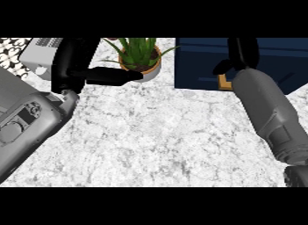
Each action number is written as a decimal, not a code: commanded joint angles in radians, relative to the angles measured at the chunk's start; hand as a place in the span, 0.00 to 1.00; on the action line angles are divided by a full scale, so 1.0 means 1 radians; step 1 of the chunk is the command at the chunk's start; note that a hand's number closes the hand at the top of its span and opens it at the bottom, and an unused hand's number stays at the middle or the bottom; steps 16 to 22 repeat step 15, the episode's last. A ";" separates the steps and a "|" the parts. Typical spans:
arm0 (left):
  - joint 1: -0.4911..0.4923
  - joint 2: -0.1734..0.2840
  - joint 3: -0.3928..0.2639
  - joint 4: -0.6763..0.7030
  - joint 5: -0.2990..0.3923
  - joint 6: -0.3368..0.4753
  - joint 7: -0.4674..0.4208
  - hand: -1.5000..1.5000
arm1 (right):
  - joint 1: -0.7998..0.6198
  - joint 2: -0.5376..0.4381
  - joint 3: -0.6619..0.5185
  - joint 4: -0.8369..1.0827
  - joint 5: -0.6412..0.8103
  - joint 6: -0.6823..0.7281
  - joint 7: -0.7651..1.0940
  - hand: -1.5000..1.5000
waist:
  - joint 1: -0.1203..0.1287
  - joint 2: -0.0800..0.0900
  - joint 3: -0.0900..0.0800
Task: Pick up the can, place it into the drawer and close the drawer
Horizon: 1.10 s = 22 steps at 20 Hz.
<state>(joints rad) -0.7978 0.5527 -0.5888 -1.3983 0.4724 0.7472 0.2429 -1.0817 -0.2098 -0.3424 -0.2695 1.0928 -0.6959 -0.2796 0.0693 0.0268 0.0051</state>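
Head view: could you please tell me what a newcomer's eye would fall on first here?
Probably the two grey forearms crossing the marbled counter. The left robot hand shows at upper left, its thumb pointing toward the potted plant at top centre. The right robot hand reaches to the dark blue drawer unit at upper right, by a small orange-brown patch; no can shows.

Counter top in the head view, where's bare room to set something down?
The marble counter is bare between the two forearms, from the near edge up to the potted plant. The far edge is crowded: left hand beside the plant and toaster, right hand over the dark blue drawer.
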 commanded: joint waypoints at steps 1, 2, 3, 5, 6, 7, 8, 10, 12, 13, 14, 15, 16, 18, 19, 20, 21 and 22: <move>0.021 0.014 0.023 0.013 -0.003 -0.012 -0.022 0.00 | -0.089 0.088 -0.113 -0.040 -0.153 0.035 -0.056 0.00 | 0.016 0.001 -0.001; 0.056 -0.007 -0.005 -0.003 -0.024 0.016 -0.040 0.00 | -0.068 0.088 -0.134 -0.045 -0.177 0.027 -0.093 0.00 | 0.021 0.001 0.000; 0.038 0.014 0.018 -0.024 -0.005 -0.004 -0.015 0.00 | -0.078 0.091 -0.150 -0.052 -0.200 0.051 -0.115 0.00 | 0.012 -0.008 0.000; 0.082 0.009 0.013 -0.025 -0.012 -0.008 -0.046 0.00 | -0.101 0.091 -0.175 -0.048 -0.228 0.079 -0.125 0.00 | 0.015 -0.004 -0.002; 0.052 0.000 0.011 -0.028 -0.017 0.011 -0.013 0.00 | -0.087 0.090 -0.209 -0.060 -0.272 0.098 -0.167 0.00 | -0.001 -0.008 0.000; 0.052 -0.014 0.007 -0.004 -0.025 0.026 -0.009 0.00 | -0.122 0.113 -0.226 -0.065 -0.297 0.131 -0.154 0.00 | -0.012 -0.012 -0.001; 0.102 0.014 0.012 -0.044 -0.007 -0.001 -0.020 0.00 | -0.102 0.111 -0.264 -0.068 -0.340 0.142 -0.179 0.00 | 0.007 -0.012 -0.001; 0.091 0.008 0.022 -0.035 -0.017 0.004 -0.027 0.00 | -0.119 0.127 -0.304 -0.067 -0.393 0.192 -0.186 0.00 | -0.011 -0.013 -0.002; 0.064 0.003 0.017 -0.045 -0.037 0.032 0.021 0.00 | -0.114 0.132 -0.313 -0.063 -0.411 0.208 -0.204 0.00 | -0.026 -0.016 -0.002; 0.117 0.001 0.028 -0.037 -0.043 0.028 -0.034 0.00 | -0.094 0.099 -0.326 -0.060 -0.428 0.239 -0.253 0.00 | -0.021 -0.011 -0.003; 0.143 0.006 0.035 -0.060 -0.040 0.011 -0.054 0.00 | -0.141 0.104 -0.320 -0.058 -0.423 0.235 -0.202 0.00 | -0.021 -0.014 -0.004; 0.183 0.025 0.063 -0.068 -0.020 -0.009 -0.055 0.00 | -0.127 0.119 -0.310 -0.042 -0.414 0.219 -0.193 0.00 | -0.022 -0.015 -0.005; 0.183 0.025 0.063 -0.068 -0.020 -0.009 -0.055 0.00 | -0.127 0.119 -0.310 -0.042 -0.414 0.219 -0.193 0.00 | -0.022 -0.015 -0.005; 0.183 0.025 0.063 -0.068 -0.020 -0.009 -0.055 0.00 | -0.127 0.119 -0.310 -0.042 -0.414 0.219 -0.193 0.00 | -0.022 -0.015 -0.005; 0.183 0.025 0.063 -0.068 -0.020 -0.009 -0.055 0.00 | -0.127 0.119 -0.310 -0.042 -0.414 0.219 -0.193 0.00 | -0.022 -0.015 -0.005; 0.183 0.025 0.063 -0.068 -0.020 -0.009 -0.055 0.00 | -0.127 0.119 -0.310 -0.042 -0.414 0.219 -0.193 0.00 | -0.022 -0.015 -0.005; 0.183 0.025 0.063 -0.068 -0.020 -0.009 -0.055 0.00 | -0.127 0.119 -0.310 -0.042 -0.414 0.219 -0.193 0.00 | -0.022 -0.015 -0.005; 0.183 0.025 0.063 -0.068 -0.020 -0.009 -0.055 0.00 | -0.127 0.119 -0.310 -0.042 -0.414 0.219 -0.193 0.00 | -0.022 -0.015 -0.005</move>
